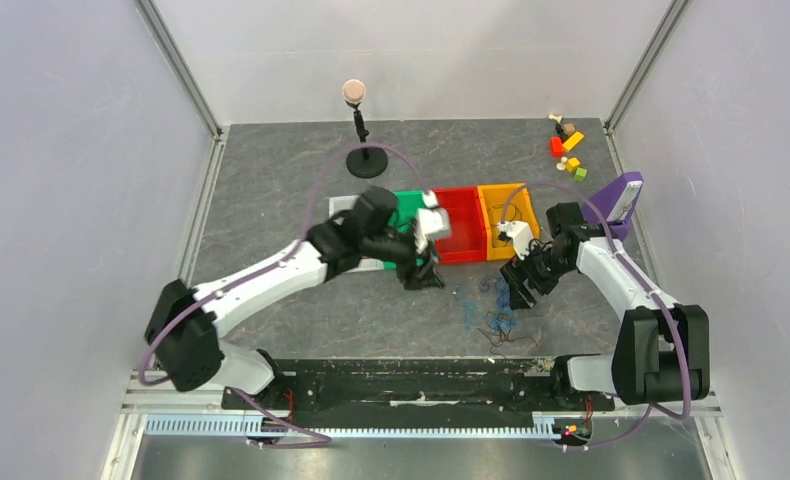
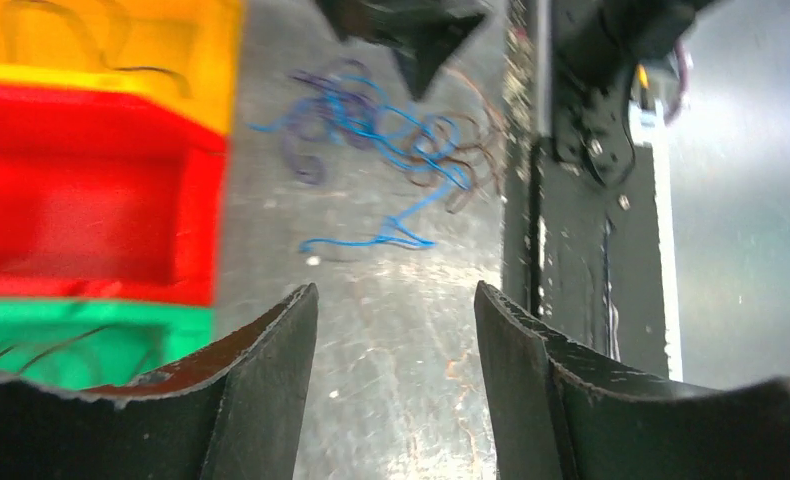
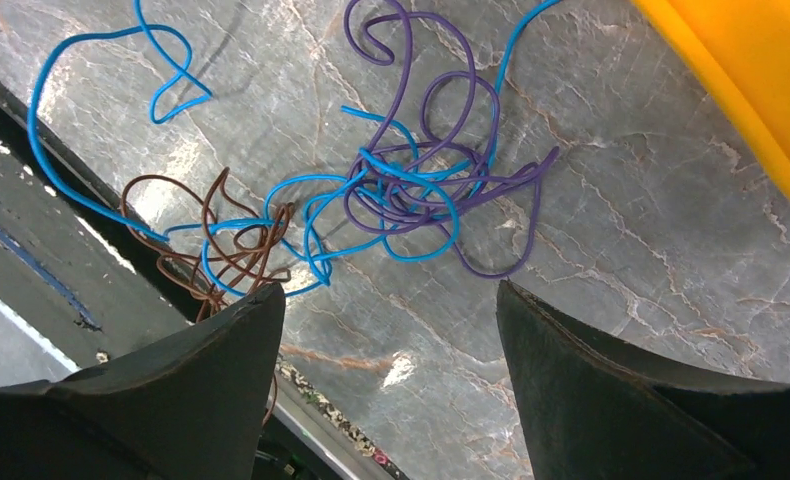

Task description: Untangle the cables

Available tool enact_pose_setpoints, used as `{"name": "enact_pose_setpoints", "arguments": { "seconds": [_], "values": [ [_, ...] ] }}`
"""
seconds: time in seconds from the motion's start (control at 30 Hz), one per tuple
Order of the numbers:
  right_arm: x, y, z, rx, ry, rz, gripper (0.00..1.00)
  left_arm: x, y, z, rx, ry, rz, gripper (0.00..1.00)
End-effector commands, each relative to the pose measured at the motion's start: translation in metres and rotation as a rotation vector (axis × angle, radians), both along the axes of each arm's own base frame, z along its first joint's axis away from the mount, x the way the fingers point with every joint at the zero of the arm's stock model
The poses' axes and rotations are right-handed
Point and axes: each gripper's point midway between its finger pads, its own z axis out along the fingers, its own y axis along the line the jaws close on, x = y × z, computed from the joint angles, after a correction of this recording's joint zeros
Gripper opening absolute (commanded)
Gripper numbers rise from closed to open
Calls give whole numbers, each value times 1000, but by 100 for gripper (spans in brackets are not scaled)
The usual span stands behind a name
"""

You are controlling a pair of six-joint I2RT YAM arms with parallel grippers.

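The cables (image 1: 491, 315) lie in a loose tangle on the grey table near the front edge. In the right wrist view the tangle (image 3: 391, 195) shows blue, purple and brown wires wound together. In the left wrist view the same wires (image 2: 391, 140) lie ahead. My left gripper (image 1: 423, 274) is open and empty, left of the tangle by the bins; its open fingers show in its wrist view (image 2: 396, 300). My right gripper (image 1: 516, 295) is open and empty just above the tangle, its fingers apart in its own view (image 3: 391, 300).
Green (image 1: 407, 205), red (image 1: 463, 222) and orange (image 1: 501, 205) bins stand in a row behind the grippers, thin wires inside the green (image 2: 51, 345) and orange (image 2: 91, 50) ones. A microphone stand (image 1: 364, 150) is at the back. Small blocks (image 1: 568, 150) lie back right. The black front rail (image 1: 421, 375) borders the tangle.
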Motion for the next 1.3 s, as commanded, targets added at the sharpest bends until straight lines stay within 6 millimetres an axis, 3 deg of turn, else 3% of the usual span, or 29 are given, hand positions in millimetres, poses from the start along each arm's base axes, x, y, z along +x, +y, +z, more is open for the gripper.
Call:
{"name": "enact_pose_setpoints", "arguments": {
  "seconds": [0.0,0.13,0.3,0.43,0.5,0.63,0.7,0.83,0.97,1.27],
  "values": [
    [11,-2,-10,-18,-29,-33,79,-31,-39,-41,43,-94,-222,67],
    [12,-7,-26,-46,-6,-60,77,-45,-68,-71,89,-215,-375,75],
    [24,-8,-35,-55,-33,-109,73,-50,-98,-105,147,-312,-474,78],
    [33,-6,-37,-46,-35,-134,70,-54,-112,-132,202,-422,-536,77],
    [33,-6,-40,-45,-34,-140,67,-52,-114,-140,223,-429,-535,65],
    [33,-15,-48,-96,-44,-148,58,-50,-107,-137,249,-428,-516,19],
    [35,-22,-51,-130,-62,-154,53,-54,-99,-120,233,-437,-505,2],
    [34,-31,-59,-181,-82,-155,49,-61,-81,-57,150,-433,-439,2],
    [30,-38,-68,-218,-80,-149,48,-68,-56,27,-2,-422,-348,2],
    [26,-42,-75,-240,-84,-139,47,-36,1,196,-333,-385,-62,2]
  ]
}}
